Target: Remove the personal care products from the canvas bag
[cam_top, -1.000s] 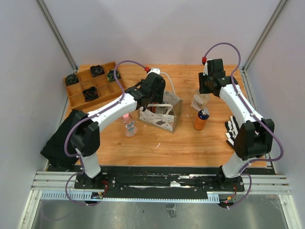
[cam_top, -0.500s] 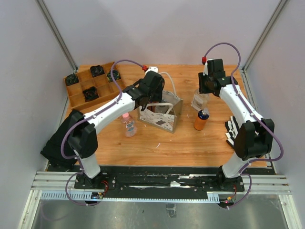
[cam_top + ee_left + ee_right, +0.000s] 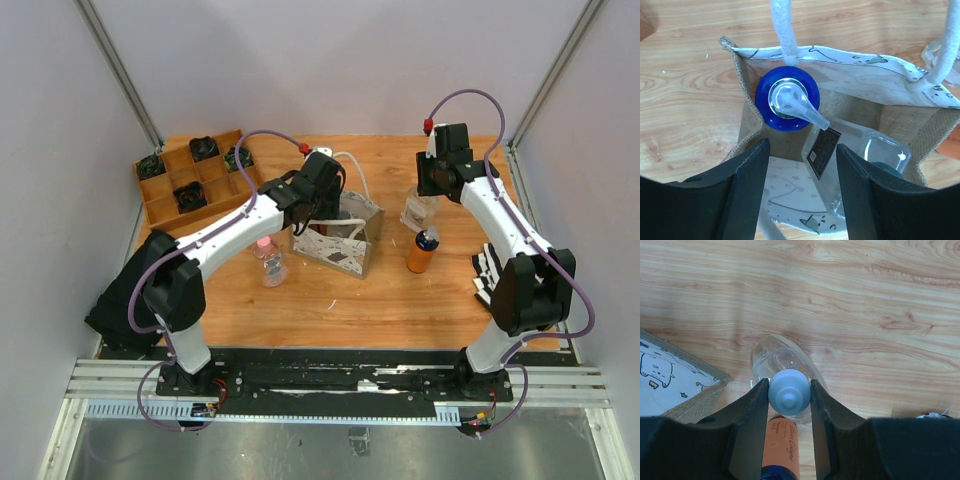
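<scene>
The canvas bag stands mid-table with white rope handles. My left gripper is open above its mouth. Inside stand a bottle with a blue pump cap and a clear bottle with a dark label. My right gripper is shut on the pale cap of a clear bottle standing right of the bag. An orange bottle with a blue cap stands just in front of it and also shows in the right wrist view. A clear bottle with a pink cap stands left of the bag.
A wooden compartment tray with small dark cloth bundles sits at the back left. A black-and-white striped cloth lies by the right arm. The bag's corner shows left of my right gripper.
My left gripper has shifted slightly over the bag's mouth. The right arm and the bottles on the table have not moved.
</scene>
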Robot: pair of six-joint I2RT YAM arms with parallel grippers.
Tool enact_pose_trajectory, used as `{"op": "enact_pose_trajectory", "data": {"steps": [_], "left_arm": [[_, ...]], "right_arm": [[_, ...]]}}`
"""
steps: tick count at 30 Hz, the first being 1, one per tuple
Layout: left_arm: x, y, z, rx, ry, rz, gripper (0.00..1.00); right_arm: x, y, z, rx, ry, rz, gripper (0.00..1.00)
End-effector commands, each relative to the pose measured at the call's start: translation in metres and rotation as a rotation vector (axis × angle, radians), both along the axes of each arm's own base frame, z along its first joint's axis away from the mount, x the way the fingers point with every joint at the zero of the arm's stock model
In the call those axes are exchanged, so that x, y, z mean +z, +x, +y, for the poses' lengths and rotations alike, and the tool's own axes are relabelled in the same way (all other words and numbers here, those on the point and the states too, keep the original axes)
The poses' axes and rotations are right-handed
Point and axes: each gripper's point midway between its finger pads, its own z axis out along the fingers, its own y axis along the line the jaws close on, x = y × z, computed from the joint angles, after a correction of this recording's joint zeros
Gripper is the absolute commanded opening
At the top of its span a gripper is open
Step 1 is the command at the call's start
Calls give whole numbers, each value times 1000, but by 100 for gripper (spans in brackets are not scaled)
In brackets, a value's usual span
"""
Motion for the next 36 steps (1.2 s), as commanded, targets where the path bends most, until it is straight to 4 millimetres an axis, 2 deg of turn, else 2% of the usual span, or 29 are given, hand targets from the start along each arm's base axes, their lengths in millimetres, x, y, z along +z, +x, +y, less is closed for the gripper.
{"op": "enact_pose_trajectory", "data": {"steps": [1, 6, 12, 17, 21, 27, 31, 36], "left_arm": [[-27, -7, -8, -16, 17, 64, 60], [-45, 0, 0, 26, 74, 62, 60], [-43, 19, 17, 130, 143, -11, 70], [-40, 34, 17, 164, 100, -52, 73], [-36, 43, 10, 157, 17, -91, 74], [-41, 51, -1, 134, -28, -98, 75], [-48, 53, -4, 122, -19, -83, 60], [-46, 51, -8, 98, -25, -70, 16]], "right_arm": [[-4, -2, 0, 4, 18, 5, 21], [-6, -3, 1, 7, 21, 11, 21], [-6, -3, 1, 9, 21, 12, 21], [-8, -1, 4, 20, 29, 15, 22], [-11, -1, 6, 32, 36, 27, 31], [-8, -4, 6, 35, 35, 28, 61], [10, -12, 1, 24, 29, -9, 77], [54, -39, 12, 62, 36, -120, 78]]}}
